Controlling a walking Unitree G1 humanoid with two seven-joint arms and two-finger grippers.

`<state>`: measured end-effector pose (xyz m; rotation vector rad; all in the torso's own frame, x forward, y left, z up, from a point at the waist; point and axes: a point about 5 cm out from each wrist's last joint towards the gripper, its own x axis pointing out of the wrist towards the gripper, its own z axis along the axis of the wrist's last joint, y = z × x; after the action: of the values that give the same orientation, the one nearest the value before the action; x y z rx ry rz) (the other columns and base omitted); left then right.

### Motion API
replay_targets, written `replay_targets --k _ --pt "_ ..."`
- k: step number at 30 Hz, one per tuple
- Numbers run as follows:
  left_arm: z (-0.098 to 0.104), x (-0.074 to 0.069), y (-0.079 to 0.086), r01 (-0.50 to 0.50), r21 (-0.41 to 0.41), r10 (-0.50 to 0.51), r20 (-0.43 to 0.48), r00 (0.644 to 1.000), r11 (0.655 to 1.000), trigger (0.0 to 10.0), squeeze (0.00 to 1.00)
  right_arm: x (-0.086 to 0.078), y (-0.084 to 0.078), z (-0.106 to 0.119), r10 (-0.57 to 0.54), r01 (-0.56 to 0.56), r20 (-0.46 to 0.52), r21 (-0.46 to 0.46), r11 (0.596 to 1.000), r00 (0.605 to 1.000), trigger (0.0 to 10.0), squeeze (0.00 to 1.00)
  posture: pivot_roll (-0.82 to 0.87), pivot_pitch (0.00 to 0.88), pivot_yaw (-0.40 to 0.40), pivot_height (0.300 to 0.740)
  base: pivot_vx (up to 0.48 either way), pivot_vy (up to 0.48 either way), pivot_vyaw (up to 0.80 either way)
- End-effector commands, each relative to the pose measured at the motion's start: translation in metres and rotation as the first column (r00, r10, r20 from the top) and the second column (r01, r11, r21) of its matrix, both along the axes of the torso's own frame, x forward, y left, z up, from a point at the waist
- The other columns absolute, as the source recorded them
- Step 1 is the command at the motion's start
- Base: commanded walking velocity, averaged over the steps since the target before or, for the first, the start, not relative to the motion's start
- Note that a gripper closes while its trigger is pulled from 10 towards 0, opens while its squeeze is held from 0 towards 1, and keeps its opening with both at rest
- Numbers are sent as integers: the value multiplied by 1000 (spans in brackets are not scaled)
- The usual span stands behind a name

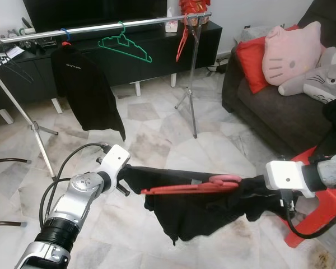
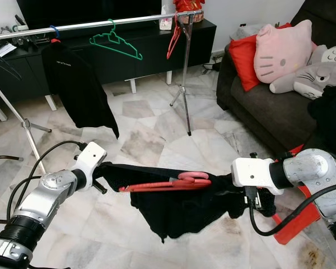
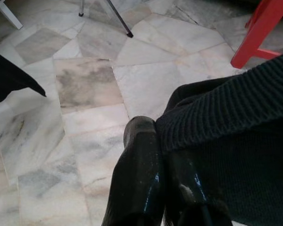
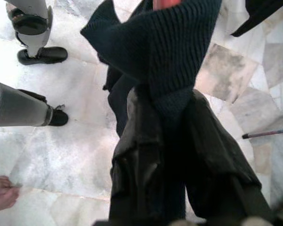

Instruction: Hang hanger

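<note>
Our left claw (image 1: 125,180) is pinched shut on one end of the black sweater (image 1: 196,210). The red hanger (image 1: 193,185) lies inside it, well short of the rail (image 1: 101,26). Our right claw (image 1: 256,186) clamps the other end. We're carrying; next we must lift the hook onto the rail.

I can read almost nothing here. The black shirt (image 1: 88,92) hanging on the clothes rail (image 1: 95,27) carries one short line of small white print across its chest, but it is too small and blurred for me to make out any letters. No other label, brand, number or sign is legible on anything before me.
</note>
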<state>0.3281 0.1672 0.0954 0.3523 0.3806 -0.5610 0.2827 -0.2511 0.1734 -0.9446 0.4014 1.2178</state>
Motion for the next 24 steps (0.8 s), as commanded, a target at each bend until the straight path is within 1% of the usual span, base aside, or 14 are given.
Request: replay_targets --k 1,3,4,5,7,8,13,14,15,16,19,22,24 --pt "-2 -1 30 -93 79 95 -17 995 992 10000 0 5 -8 6 -55 55 39 -12 998 998 0 0 -152 71 -16 740 0 0 0" --pt "-2 -1 30 -87 81 88 -21 996 993 10000 0 6 -8 5 -53 54 44 -24 998 998 0 0 -152 71 -16 740 0 0 0" --pt "-2 -1 31 -84 85 87 -23 996 993 10000 0 7 -10 2 -60 63 48 -56 996 997 0 0 -148 70 -16 740 0 0 0" --pt "-2 -1 31 -84 86 87 -23 996 993 10000 0 7 -10 1 -63 66 50 -64 996 997 0 0 -148 70 -16 740 0 0 0" --pt "0 -2 31 -64 106 68 -27 997 992 10000 0 8 -16 -4 -65 74 66 -153 985 996 0 0 -148 70 -16 740 0 0 0" --pt "2 -2 30 -52 103 55 -26 998 993 10000 0 8 -18 -6 -69 80 71 -171 982 995 0 0 -142 69 -17 740 0 0 0" --pt "5 -2 27 -23 104 25 -22 999 994 10000 0 8 -14 -10 -74 82 59 -150 985 995 0 0 -142 69 -17 740 0 0 0" --pt "9 -2 26 -3 102 5 -17 1000 995 10000 0 8 -13 -13 -74 84 62 -171 982 995 0 0 -142 69 -13 740 0 0 0" --pt "9 -2 26 -3 102 5 -17 1000 995 10000 0 8 -13 -13 -74 84 62 -171 982 995 0 0 -142 69 -13 740 0 0 0" --pt "12 -2 24 14 105 -12 -15 1000 994 10000 0 10 -14 -15 -79 93 79 -199 976 994 0 0 -142 69 -13 740 0 0 0" --pt "15 -4 21 58 106 -56 -20 998 993 10000 0 13 -15 -18 -98 117 103 -207 971 990 0 0 -136 68 -11 740 0 0 0" --pt "15 -6 19 94 105 -91 -37 995 990 10000 0 15 -12 -18 -107 125 108 -181 975 988 0 0 -136 68 -11 740 0 0 0" --pt "12 -11 16 139 109 -132 -69 989 984 10000 0 17 -10 -20 -107 132 128 -198 971 986 0 0 -140 68 -11 740 0 0 0"
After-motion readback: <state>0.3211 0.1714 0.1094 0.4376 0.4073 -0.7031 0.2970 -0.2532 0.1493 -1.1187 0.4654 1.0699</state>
